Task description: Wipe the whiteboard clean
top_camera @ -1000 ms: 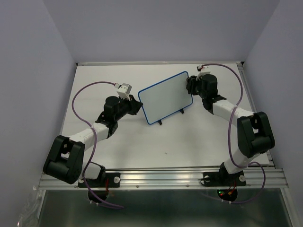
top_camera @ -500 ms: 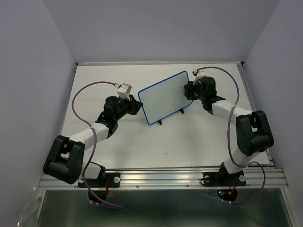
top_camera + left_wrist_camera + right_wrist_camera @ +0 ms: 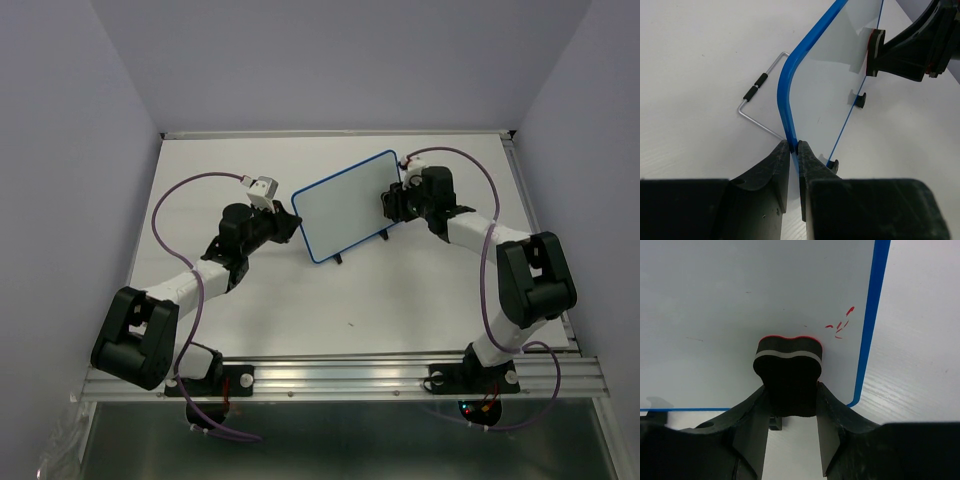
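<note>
At the left wrist, I see the left gripper [image 3: 794, 147] clenched on the whiteboard [image 3: 825, 80]. Its jaws pinch the thin blue frame just below a rounded corner. Behind that edge a bent wire stand [image 3: 755, 87] with a black sleeve lies on the surface. Two small black feet [image 3: 860, 98] show along the board's lower edge.

At the right wrist, the right gripper [image 3: 791, 390] is clamped on a black eraser [image 3: 787, 365]. The eraser has a pale band and a red face, and that face sits against the white surface, close to the board's lower right corner as this camera sees it. Just beside the eraser, toward the blue frame, are a few short red marks [image 3: 840, 325]. I also note a faint red fleck or two farther left. The rest of the face reads clean white.

From the overhead camera, the board stands propped at a tilt between the two arms, in the far half of the bench [image 3: 400, 300]. It sits diagonally, with its left end nearer the bases.

Surface: white, matte, with a fine grain in the close views and one tiny dark speck near the middle front. An aluminium rail [image 3: 340, 375] runs along the near edge and carries both arm bases. Purple cables [image 3: 200, 182] loop over each arm.

Room: plain lavender walls [image 3: 330, 60] close in the back and both sides. Lighting is even.
</note>
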### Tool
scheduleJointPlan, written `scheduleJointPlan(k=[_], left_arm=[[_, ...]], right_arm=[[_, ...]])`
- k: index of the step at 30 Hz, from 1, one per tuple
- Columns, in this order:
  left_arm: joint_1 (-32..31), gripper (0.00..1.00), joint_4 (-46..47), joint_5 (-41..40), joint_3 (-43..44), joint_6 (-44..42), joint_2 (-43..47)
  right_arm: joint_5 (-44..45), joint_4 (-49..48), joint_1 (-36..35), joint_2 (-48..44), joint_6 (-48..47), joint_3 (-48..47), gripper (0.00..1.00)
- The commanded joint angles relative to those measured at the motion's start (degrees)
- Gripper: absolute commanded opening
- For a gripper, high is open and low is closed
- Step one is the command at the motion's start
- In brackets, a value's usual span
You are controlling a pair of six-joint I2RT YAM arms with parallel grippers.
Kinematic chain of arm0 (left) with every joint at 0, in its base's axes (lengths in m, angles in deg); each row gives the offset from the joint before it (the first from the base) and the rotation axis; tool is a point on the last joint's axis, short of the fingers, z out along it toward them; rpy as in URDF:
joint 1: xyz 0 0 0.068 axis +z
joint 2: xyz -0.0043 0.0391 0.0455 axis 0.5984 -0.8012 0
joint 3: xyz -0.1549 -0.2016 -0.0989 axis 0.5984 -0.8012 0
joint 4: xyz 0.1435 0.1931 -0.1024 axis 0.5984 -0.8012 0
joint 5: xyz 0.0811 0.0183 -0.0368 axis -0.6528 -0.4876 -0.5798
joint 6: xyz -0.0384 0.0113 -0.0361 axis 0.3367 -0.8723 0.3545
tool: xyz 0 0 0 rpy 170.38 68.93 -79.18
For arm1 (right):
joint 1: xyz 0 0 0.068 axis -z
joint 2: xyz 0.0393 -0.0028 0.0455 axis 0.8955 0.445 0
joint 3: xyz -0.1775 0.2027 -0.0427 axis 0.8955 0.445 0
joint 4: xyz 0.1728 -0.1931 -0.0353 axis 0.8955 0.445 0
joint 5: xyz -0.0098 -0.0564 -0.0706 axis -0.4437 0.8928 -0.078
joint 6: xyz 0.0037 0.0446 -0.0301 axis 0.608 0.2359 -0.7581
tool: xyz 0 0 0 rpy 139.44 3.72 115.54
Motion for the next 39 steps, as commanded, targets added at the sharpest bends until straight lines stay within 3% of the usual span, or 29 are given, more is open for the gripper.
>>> scheduleJointPlan(k=[1, 18, 39], left_arm=[[-0.1, 0.00, -2.5, -0.6, -0.3, -1.8, 1.2], [-0.1, 0.00, -2.2, -0.1, -0.5, -1.7, 1.3], [-0.1, 0.00, -2.1, -0.7, -1.0, -1.7, 2.1]], right_arm=[[-1.8, 0.6, -0.2, -1.6, -1.7, -1.8, 0.01], [3.2, 2.2, 0.3, 0.5, -2.4, -12.6, 0.01], [2.9, 2.7, 3.2, 2.8, -1.6, -1.3, 0.01]])
